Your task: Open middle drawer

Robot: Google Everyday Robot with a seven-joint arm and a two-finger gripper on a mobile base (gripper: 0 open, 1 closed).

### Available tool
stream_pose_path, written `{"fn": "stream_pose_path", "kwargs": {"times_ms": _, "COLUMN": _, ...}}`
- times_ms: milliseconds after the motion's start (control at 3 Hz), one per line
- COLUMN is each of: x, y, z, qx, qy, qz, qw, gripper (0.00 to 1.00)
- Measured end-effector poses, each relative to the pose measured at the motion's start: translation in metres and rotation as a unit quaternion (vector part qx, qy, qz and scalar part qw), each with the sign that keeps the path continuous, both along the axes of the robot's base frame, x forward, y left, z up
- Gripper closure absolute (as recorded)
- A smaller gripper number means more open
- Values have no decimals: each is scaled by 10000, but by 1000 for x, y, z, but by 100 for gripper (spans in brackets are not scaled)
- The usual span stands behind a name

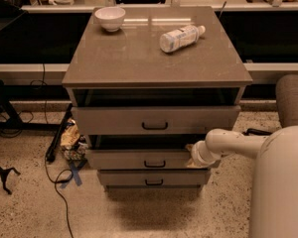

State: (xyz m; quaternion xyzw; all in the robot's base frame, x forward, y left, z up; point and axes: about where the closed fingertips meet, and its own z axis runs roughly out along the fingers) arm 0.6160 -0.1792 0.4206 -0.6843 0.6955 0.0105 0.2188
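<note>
The middle drawer (139,159) is the grey-beige low front with a small dark bar handle (154,163), between the taller top drawer (155,119) and the narrow bottom drawer (153,178). It stands out a little, with a dark gap above it. My gripper (192,158) reaches in from the right on the white arm (228,144) and is at the right end of the middle drawer's front, near its top edge. The wrist hides how it meets the drawer.
A white bowl (110,18) and a lying bottle (181,36) rest on the cabinet top (139,58). The top drawer also shows a gap. Cables and a crumpled bag (72,139) lie on the floor at left. A chair (292,99) stands at right.
</note>
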Motion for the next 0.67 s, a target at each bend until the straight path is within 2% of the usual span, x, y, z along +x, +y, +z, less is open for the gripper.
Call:
{"fn": "stream_pose_path", "kwargs": {"times_ms": 333, "x": -9, "y": -6, "z": 3, "qx": -27, "qy": 47, "qz": -107, "qw": 9999, "gripper": 88}}
{"fn": "stream_pose_path", "kwargs": {"times_ms": 667, "x": -9, "y": -6, "z": 10, "qx": -27, "qy": 47, "qz": -107, "qw": 9999, "gripper": 100}}
